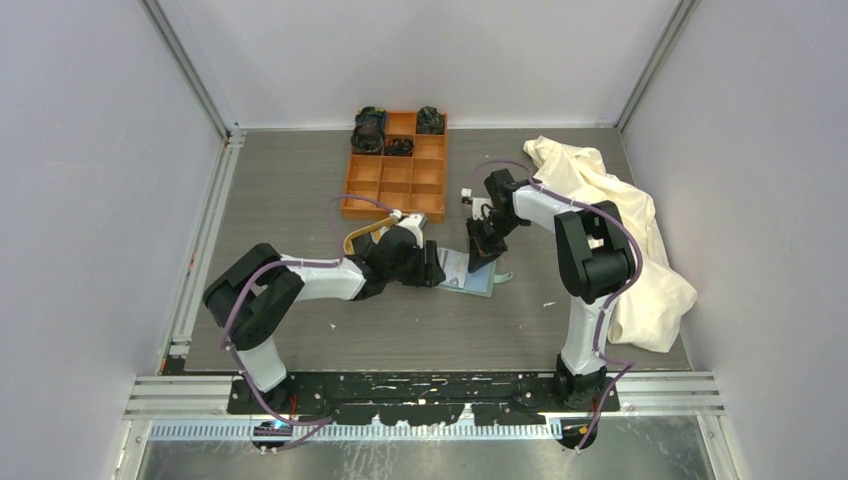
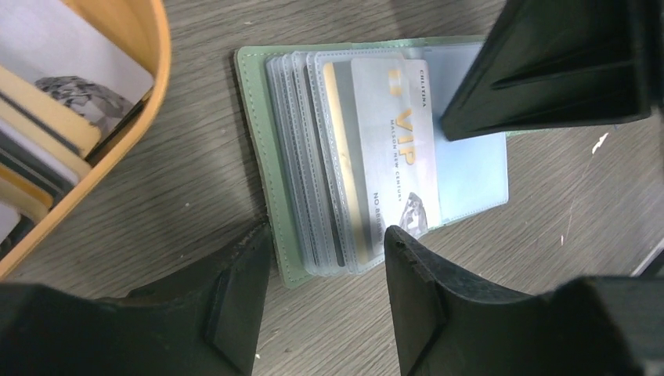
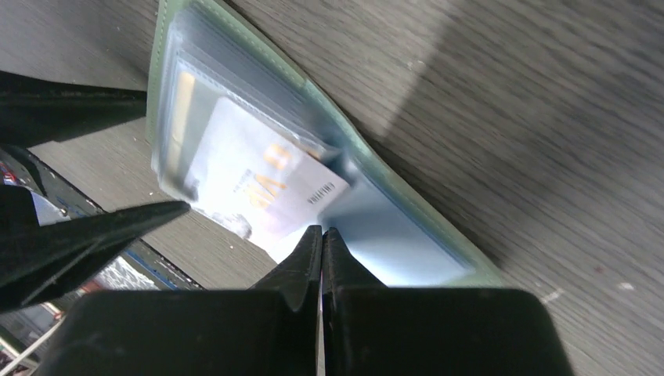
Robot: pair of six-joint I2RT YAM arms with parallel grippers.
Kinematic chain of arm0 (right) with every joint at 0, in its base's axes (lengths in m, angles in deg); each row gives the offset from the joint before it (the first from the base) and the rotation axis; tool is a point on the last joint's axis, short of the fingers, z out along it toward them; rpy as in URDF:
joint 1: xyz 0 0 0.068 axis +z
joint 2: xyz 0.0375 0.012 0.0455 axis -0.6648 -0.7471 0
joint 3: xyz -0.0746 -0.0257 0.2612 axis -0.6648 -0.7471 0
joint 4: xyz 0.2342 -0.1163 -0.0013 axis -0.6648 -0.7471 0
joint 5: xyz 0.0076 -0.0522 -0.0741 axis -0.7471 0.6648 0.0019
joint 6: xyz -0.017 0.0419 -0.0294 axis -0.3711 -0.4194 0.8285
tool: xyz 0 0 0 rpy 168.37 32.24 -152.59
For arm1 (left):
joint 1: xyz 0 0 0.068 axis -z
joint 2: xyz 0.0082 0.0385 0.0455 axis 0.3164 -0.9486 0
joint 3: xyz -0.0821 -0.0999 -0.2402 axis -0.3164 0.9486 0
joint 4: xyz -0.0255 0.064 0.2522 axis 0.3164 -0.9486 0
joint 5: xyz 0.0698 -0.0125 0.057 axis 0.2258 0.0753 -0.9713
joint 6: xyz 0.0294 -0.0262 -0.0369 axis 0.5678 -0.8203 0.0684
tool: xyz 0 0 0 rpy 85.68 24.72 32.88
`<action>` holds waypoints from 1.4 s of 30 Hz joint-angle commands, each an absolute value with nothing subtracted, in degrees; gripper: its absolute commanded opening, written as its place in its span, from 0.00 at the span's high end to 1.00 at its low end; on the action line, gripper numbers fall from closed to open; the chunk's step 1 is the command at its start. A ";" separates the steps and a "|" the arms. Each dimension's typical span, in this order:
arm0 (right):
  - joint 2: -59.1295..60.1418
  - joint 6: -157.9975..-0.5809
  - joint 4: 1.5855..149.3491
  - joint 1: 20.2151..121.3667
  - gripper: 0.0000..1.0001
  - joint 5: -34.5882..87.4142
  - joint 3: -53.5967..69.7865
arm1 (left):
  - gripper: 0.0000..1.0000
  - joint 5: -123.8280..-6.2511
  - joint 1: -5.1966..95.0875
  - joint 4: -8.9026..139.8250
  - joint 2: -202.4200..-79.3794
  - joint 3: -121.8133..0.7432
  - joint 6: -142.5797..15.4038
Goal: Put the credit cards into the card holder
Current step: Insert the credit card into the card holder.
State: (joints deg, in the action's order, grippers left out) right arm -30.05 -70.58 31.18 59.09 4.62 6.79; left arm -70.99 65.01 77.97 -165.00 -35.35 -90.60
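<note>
The sage-green card holder (image 2: 257, 149) lies open on the table (image 1: 468, 274), its clear sleeves fanned out. A white VIP credit card (image 2: 395, 149) sits partway in the top sleeve, also visible in the right wrist view (image 3: 250, 180). My left gripper (image 2: 329, 254) is open, its fingertips straddling the near ends of the sleeves just above the table. My right gripper (image 3: 322, 233) is shut, its tips resting on the holder's pale blue inner face at the card's far edge. More credit cards (image 2: 70, 78) lie in the tan wooden tray (image 2: 141, 102) to the left.
An orange compartment box (image 1: 395, 165) with dark items in its back cells stands behind the arms. A crumpled cream cloth (image 1: 625, 235) covers the right side. The wooden tray (image 1: 360, 237) sits close behind my left wrist.
</note>
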 commanded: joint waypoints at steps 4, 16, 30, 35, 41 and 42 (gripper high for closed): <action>-32.56 -74.58 35.08 60.12 0.99 -2.00 8.42 | 0.44 -68.57 67.89 80.12 -167.86 -37.72 -89.98; -27.66 -72.06 35.45 55.39 0.99 -12.11 7.22 | 0.43 -69.05 69.34 82.92 -167.36 -35.83 -92.35; -30.15 -68.55 30.52 54.86 0.66 -2.06 7.42 | 0.42 -75.45 68.84 85.16 -164.35 -32.64 -97.49; -32.63 -69.24 30.89 55.40 0.61 -3.14 7.92 | 0.44 -73.61 68.70 85.40 -167.86 -34.65 -98.21; -33.51 -69.49 30.98 55.72 0.73 -11.23 8.81 | 0.52 -70.56 68.71 86.21 -169.89 -36.00 -98.41; -33.00 -69.63 31.24 55.73 0.74 -12.35 8.68 | 0.52 -70.15 68.70 86.47 -170.06 -36.00 -98.41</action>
State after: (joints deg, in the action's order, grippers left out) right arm -33.83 -69.58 30.83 55.20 -5.80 7.03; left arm -72.37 68.79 85.88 -168.25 -34.89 -98.25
